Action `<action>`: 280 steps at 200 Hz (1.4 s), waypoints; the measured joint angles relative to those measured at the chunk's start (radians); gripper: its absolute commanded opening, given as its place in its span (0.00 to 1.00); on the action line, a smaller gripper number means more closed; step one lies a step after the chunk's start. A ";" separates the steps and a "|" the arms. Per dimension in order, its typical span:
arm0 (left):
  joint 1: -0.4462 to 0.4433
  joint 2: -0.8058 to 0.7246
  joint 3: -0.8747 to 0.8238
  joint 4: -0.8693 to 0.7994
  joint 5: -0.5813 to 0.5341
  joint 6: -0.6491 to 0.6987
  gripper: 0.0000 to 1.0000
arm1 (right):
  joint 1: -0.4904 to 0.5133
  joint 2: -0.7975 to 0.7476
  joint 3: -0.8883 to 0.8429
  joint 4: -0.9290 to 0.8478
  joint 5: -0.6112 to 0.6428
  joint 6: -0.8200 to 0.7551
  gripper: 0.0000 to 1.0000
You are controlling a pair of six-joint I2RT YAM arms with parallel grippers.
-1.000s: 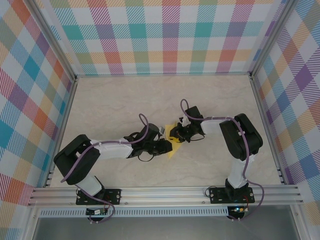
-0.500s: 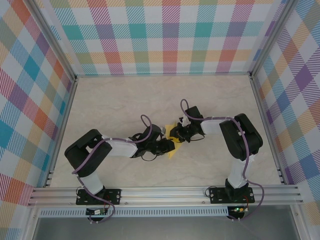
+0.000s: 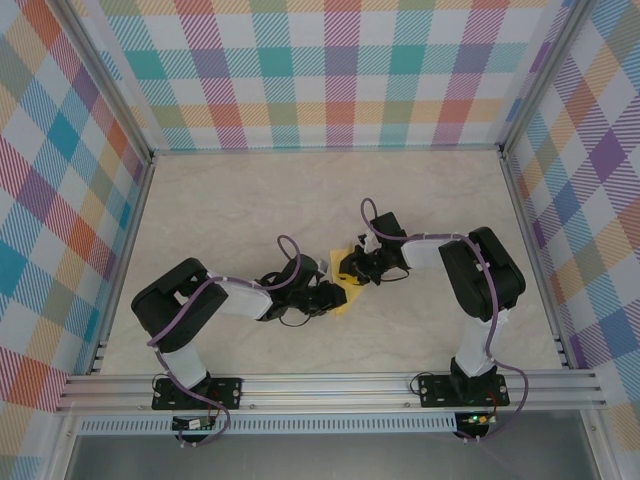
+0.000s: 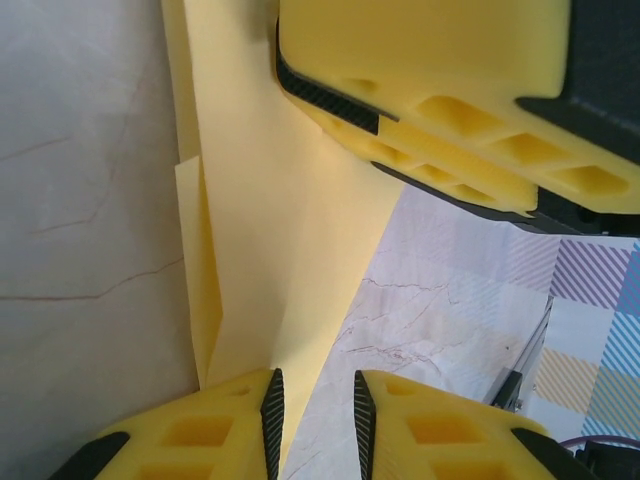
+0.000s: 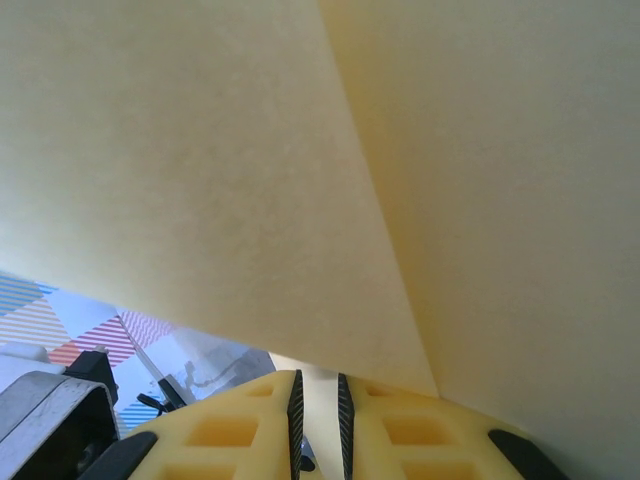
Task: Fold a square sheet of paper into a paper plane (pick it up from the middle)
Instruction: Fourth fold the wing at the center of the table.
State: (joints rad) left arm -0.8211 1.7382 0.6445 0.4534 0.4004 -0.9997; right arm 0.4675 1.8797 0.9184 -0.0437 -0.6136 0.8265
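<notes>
Top external view: square sheet of paper (image 3: 348,292), yellow and partly folded, near the centre of the pale marbled counter (image 3: 250,200), between the two arm tips and partly covered by them. The left claw (image 3: 333,297) reaches in from the lower left and meets the sheet's left side. The right claw (image 3: 351,268) reaches in from the right and meets its upper part. Plaid walls (image 3: 340,80) in many colours enclose the counter on three sides. Left wrist view: the sheet stands as a tall yellow panel running from the top of the frame down to the lower centre. A narrow folded flap (image 4: 196,260) lies along its left edge. The left claw's jaws, at the bottom of the frame, stand a narrow gap apart. The sheet's lower tip runs into that gap against the left-hand pad, and counter shows through the rest of the gap. At the upper right of this view the right claw's two yellow fingers (image 4: 430,40) lie a small gap apart over the sheet's top portion. Right wrist view: the sheet spreads across the upper frame at close range. One straight crease (image 5: 380,200) runs from top centre down to the right-hand finger. The jaws at the bottom edge are nearly together.
</notes>
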 measured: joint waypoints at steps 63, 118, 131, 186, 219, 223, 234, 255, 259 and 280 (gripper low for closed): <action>0.000 -0.053 -0.001 -0.029 0.008 0.003 0.31 | 0.000 0.000 0.001 -0.003 0.000 0.000 0.20; -0.001 -0.158 0.029 -0.204 -0.036 0.048 0.30 | 0.000 0.001 0.002 -0.003 0.000 0.000 0.20; -0.003 -0.156 0.037 -0.243 -0.046 0.054 0.29 | 0.000 0.001 0.002 -0.003 0.000 0.000 0.20; -0.019 -0.092 0.061 -0.298 -0.058 0.061 0.20 | 0.000 0.001 0.002 -0.003 0.000 0.000 0.20; -0.019 -0.080 0.061 -0.297 -0.067 0.065 0.16 | 0.000 0.001 0.002 -0.003 0.000 0.000 0.21; -0.020 -0.079 0.061 -0.297 -0.069 0.065 0.16 | 0.000 0.001 0.002 -0.003 0.000 0.000 0.21; -0.020 -0.079 0.061 -0.297 -0.069 0.065 0.16 | 0.000 0.001 0.002 -0.003 0.000 0.000 0.21; -0.021 -0.078 0.061 -0.296 -0.070 0.065 0.15 | 0.000 0.001 0.002 -0.003 0.000 0.000 0.21; -0.021 -0.077 0.061 -0.295 -0.069 0.065 0.15 | 0.000 0.001 0.002 -0.003 0.000 0.000 0.21; -0.021 -0.076 0.063 -0.294 -0.069 0.066 0.14 | 0.000 0.003 0.004 -0.004 -0.001 0.000 0.21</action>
State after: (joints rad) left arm -0.8421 1.6627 0.7074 0.1596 0.3313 -0.9340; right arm 0.4675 1.8824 0.9222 -0.0479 -0.6144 0.8265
